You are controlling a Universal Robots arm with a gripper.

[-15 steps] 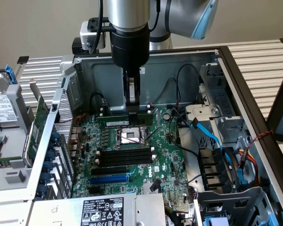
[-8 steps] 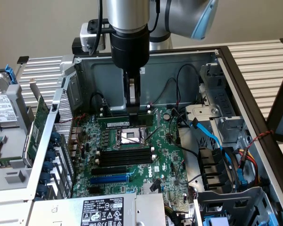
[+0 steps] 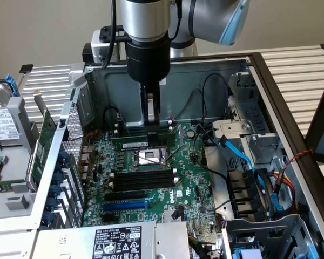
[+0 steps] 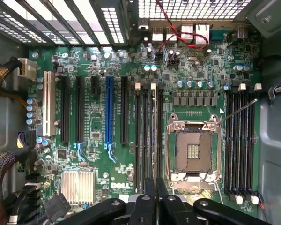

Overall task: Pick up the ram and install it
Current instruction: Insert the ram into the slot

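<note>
My gripper (image 3: 151, 125) hangs inside the open computer case (image 3: 205, 73), fingers pinched narrow, almost together. The fingertips hold the ram (image 3: 136, 144), which hangs on edge above the slots on the processor socket's near side.

In the wrist view the gripper (image 4: 156, 191) is cut off by the frame edge. The ram (image 4: 153, 126) shows edge-on as a thin pale line among black slots beside the socket (image 4: 193, 150), with label and chips hidden. The slot latches are hard to make out.

Room is tight. The back wall is close behind the gripper. Black cables (image 3: 204, 94) loop just to the exterior view's right, and a blue cable (image 3: 240, 154) lies farther that way. More black slots (image 3: 143, 178) lie on the socket's far side. There is open space straight up above the board (image 3: 167, 202).
</note>
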